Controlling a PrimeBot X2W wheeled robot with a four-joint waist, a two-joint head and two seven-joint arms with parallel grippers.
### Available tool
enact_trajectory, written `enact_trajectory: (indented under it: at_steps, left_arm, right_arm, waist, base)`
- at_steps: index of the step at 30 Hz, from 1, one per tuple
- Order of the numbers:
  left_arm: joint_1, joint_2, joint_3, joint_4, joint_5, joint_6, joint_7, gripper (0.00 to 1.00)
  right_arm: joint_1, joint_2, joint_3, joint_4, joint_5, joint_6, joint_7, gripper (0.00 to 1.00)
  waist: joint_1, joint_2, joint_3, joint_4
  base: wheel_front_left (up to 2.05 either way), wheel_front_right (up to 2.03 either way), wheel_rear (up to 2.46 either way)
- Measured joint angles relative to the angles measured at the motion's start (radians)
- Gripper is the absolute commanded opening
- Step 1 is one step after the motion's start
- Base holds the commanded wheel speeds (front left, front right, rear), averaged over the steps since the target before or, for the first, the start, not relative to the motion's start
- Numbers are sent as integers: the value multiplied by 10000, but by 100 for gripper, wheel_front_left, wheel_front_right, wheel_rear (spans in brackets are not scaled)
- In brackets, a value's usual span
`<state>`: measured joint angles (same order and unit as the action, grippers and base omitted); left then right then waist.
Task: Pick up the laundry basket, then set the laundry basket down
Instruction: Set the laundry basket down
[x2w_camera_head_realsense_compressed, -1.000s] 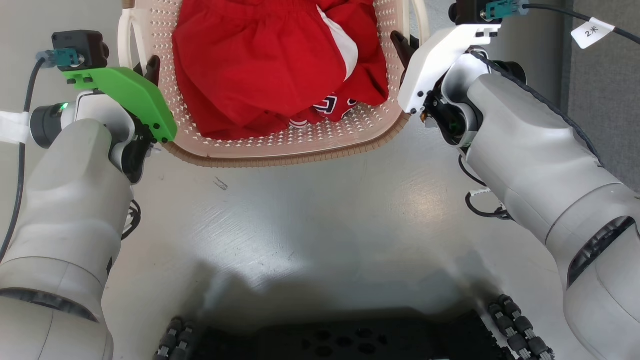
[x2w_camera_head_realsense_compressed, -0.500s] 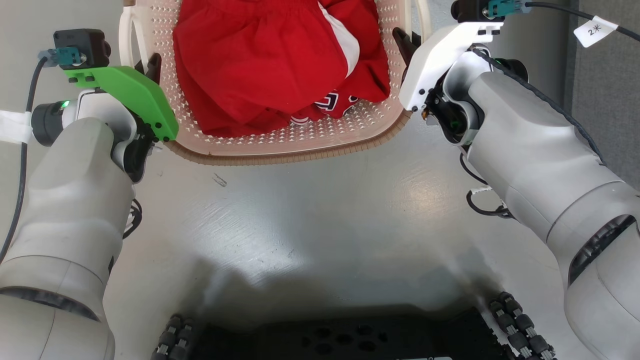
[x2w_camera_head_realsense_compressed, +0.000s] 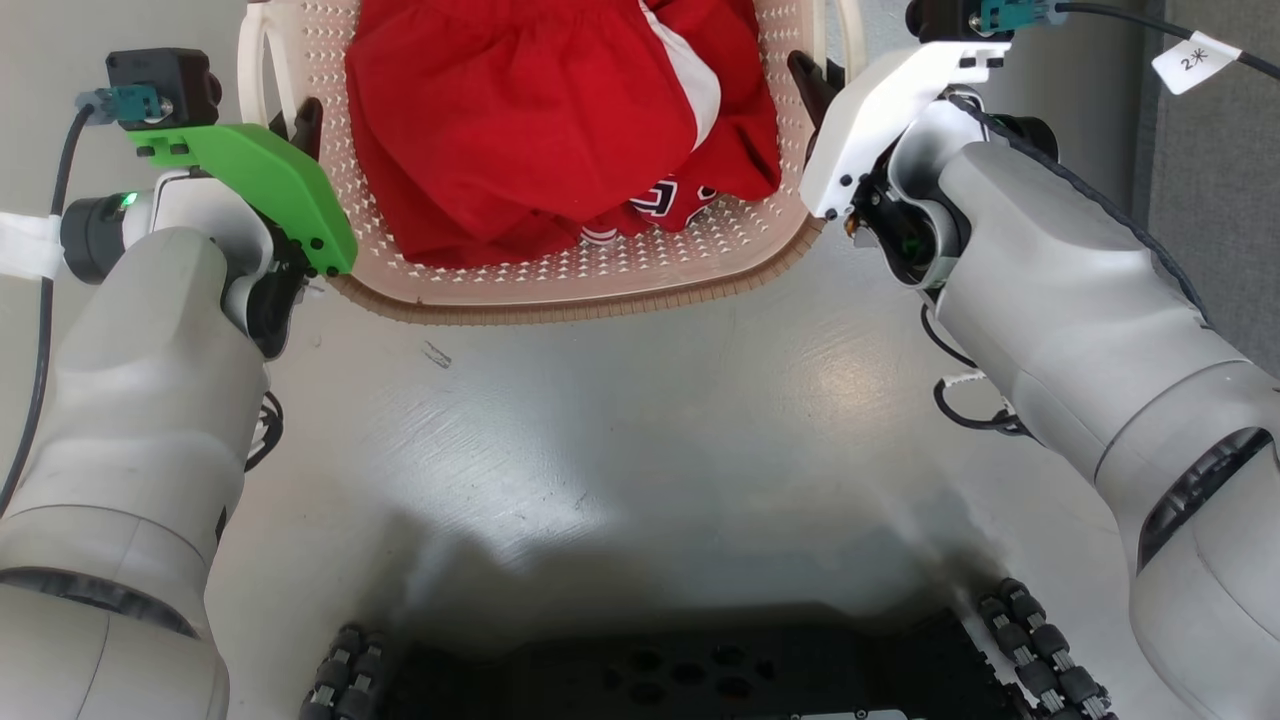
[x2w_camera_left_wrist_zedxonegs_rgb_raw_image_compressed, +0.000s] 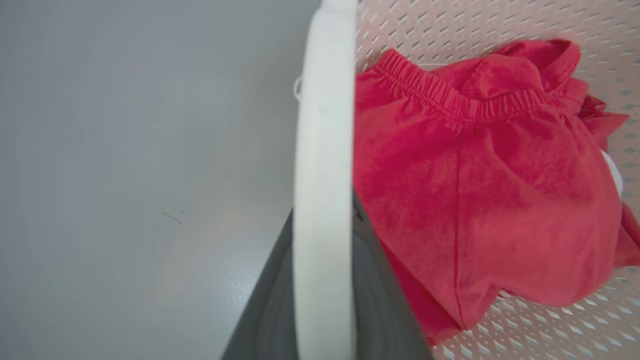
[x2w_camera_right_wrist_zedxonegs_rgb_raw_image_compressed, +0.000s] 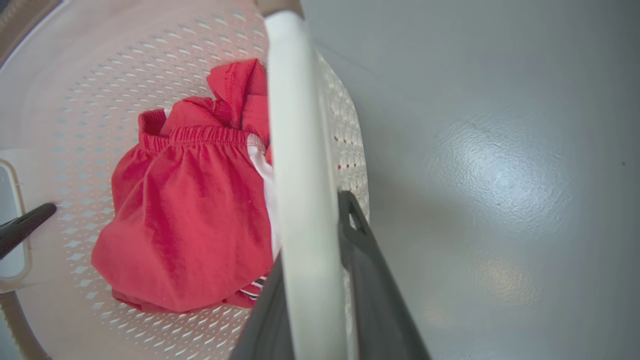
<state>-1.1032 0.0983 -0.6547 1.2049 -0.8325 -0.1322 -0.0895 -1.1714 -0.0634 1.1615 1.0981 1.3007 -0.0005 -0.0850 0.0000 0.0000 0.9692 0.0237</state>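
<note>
Cream laundry basket (x2w_camera_head_realsense_compressed: 560, 290), mouth up, is between both forward-reaching, inward-angled arms over the grey floor (x2w_camera_head_realsense_compressed: 640, 420), handles to left and right, long axis unclear. The left pincer (x2w_camera_head_realsense_compressed: 303, 125) clamps the left handle (x2w_camera_left_wrist_zedxonegs_rgb_raw_image_compressed: 322, 175); the right pincer (x2w_camera_head_realsense_compressed: 808, 82) clamps the right handle (x2w_camera_right_wrist_zedxonegs_rgb_raw_image_compressed: 300, 175).

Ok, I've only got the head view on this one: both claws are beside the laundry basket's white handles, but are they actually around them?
Observer: The left wrist view says yes. The left claw has one dark finger on each side of the laundry basket's left handle, hugging it.
Reviewer: And the right?
Observer: Same in the right wrist view. The right claw straddles the right handle, fingers pressed close with no gap showing.
</note>
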Motion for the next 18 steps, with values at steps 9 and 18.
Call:
enact_trajectory:
  at_steps: [9,18]
  left_arm:
    - [-31,2,-94,10,0,0,-54,30]
    - [-31,75,-203,63,0,2,-82,100]
  right_arm:
    - [-93,0,42,19,61,-2,-82,39]
    - [-204,-2,50,13,236,2,-130,100]
  waist:
    - [0,0,51,-6]
    - [0,0,39,-1]
  base:
    - [0,0,0]
    - [0,0,0]
